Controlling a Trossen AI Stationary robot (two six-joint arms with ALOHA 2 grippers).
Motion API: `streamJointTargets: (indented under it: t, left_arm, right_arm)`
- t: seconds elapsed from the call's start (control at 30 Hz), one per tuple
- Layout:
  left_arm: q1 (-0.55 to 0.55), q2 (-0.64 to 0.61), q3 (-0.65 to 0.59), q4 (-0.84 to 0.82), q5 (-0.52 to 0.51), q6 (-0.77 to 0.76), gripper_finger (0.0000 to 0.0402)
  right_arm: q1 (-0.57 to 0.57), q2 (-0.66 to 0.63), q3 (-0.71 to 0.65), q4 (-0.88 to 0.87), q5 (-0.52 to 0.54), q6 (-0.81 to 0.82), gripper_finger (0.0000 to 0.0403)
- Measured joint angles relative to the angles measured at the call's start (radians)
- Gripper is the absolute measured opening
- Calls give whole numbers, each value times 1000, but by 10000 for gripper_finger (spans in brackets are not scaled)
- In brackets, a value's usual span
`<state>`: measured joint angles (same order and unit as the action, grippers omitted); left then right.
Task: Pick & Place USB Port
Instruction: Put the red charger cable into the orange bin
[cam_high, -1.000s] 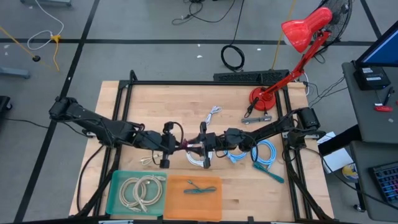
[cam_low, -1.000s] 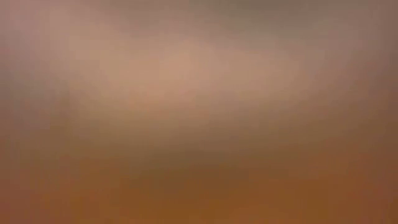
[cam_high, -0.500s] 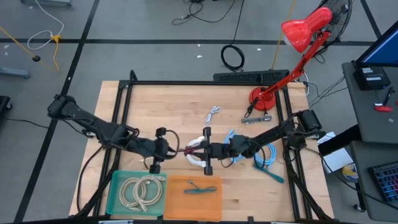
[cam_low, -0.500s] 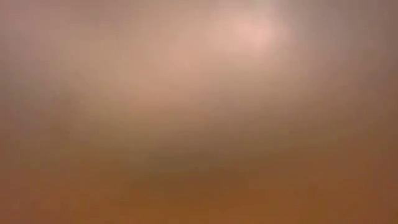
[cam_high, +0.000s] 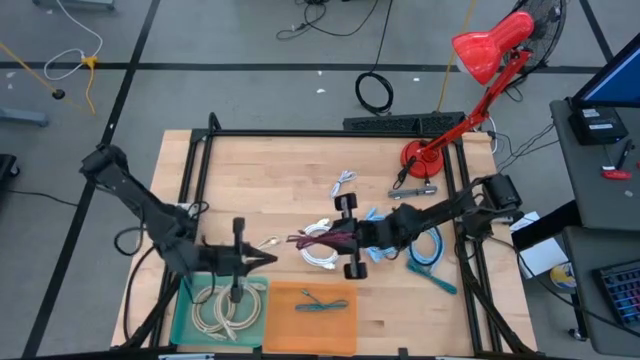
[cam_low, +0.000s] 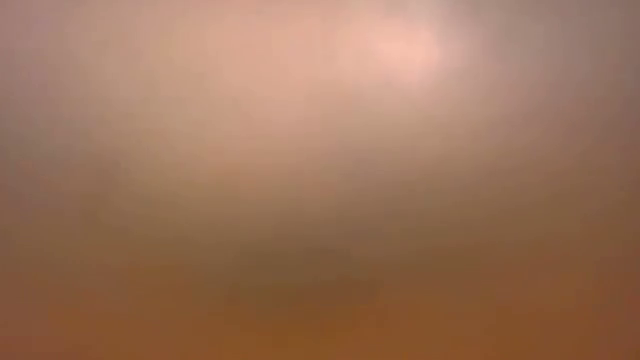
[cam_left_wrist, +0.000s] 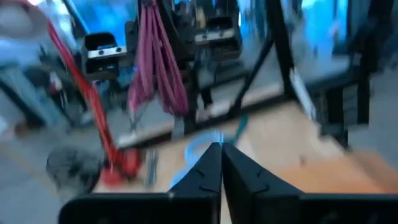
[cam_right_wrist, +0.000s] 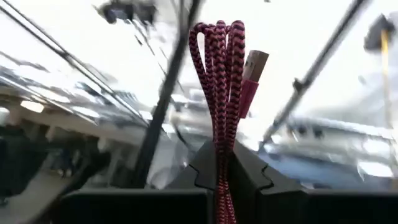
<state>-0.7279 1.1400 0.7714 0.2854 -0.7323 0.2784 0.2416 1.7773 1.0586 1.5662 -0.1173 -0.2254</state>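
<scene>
Two dark, jointed arms, black cable loops along their links, matte black angular jaws with stepped tips.

No readable text, label, brand, number or sign shows anywhere in these pictures.
</scene>
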Motion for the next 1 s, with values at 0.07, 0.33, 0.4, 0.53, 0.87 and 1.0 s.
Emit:
streamJointTargets:
  t: [0.07,0.33,0.4,0.53,0.87,1.0]
  left_arm:
    - [12,9,-74,185,38,60,3]
    - [149,27,-276,692,168,165,36]
    - [198,30,-274,738,305,207,44]
    - [281,70,-219,734,543,377,61]
    - [337,202,-121,713,584,435,112]
    - [342,216,-101,713,616,477,127]
  right_arm:
    - [-8,-5,33,3,-72,4,8]
    - [-3,-3,117,-35,-161,-35,8]
    - [-4,0,124,-42,-180,-35,8]
    - [-18,-2,170,-71,-223,-8,8]
    - [-23,1,216,-255,-313,-9,8]
    - [-24,5,216,-259,-333,2,8]
